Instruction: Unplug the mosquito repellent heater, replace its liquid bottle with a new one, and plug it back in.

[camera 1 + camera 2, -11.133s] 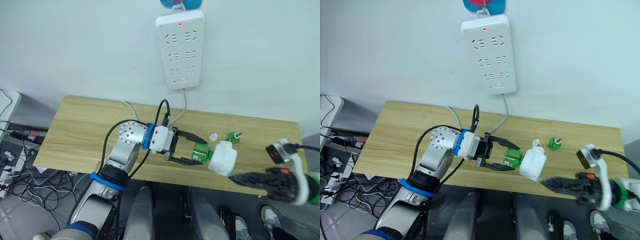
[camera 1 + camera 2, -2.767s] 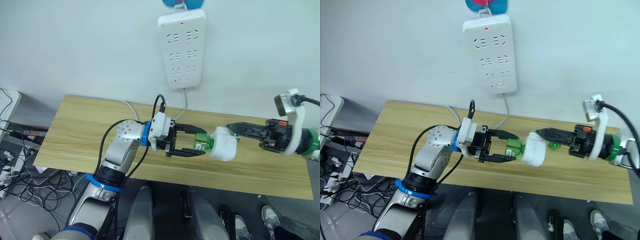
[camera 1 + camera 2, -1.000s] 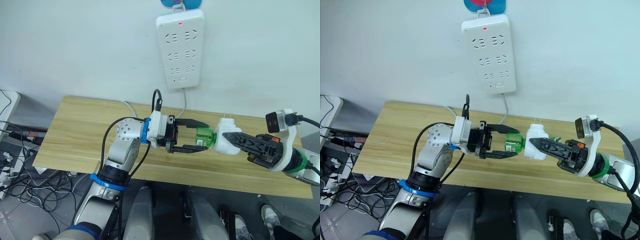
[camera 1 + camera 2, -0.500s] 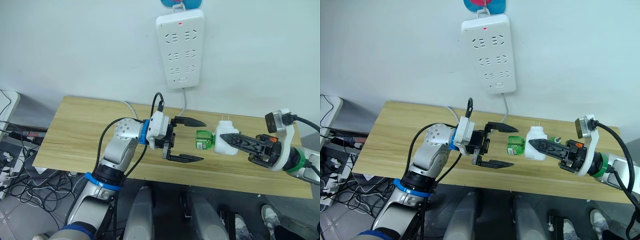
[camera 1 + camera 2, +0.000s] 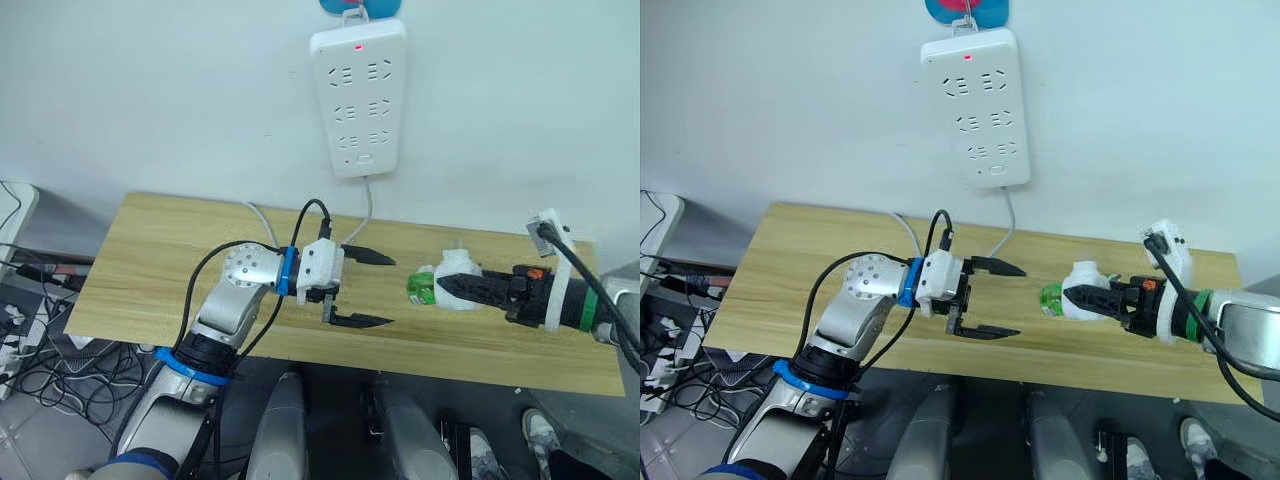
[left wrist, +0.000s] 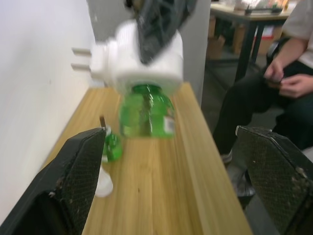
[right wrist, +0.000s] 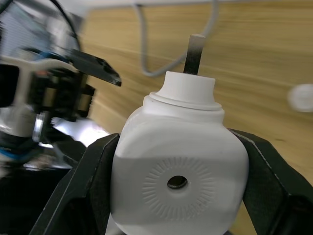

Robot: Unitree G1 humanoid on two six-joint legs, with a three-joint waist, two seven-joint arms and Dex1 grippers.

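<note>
My right gripper (image 5: 447, 287) is shut on the white mosquito repellent heater (image 5: 458, 266) and holds it above the wooden table (image 5: 170, 250), right of centre. A green bottle, the new one (image 5: 419, 291), sits in the heater's socket and points at my left gripper (image 5: 386, 290). That gripper is open a short way to the left, with nothing between its fingers. In the left wrist view the heater's two prongs (image 6: 80, 58) face the wall. The capless liquid bottle (image 6: 111, 147) with its wick stands on the table by a loose white cap (image 6: 103, 186).
A white power strip (image 5: 360, 95) with a red light hangs on the wall above the table, and its cable (image 5: 368, 210) runs down onto the tabletop. A person (image 6: 293, 73) sits beyond the table's right end. Cables lie on the floor at the left.
My left gripper has opened, let go of the green bottle and stayed in about the same place. The right gripper has turned the heater, with the bottle in it, and lowered it slightly.
</note>
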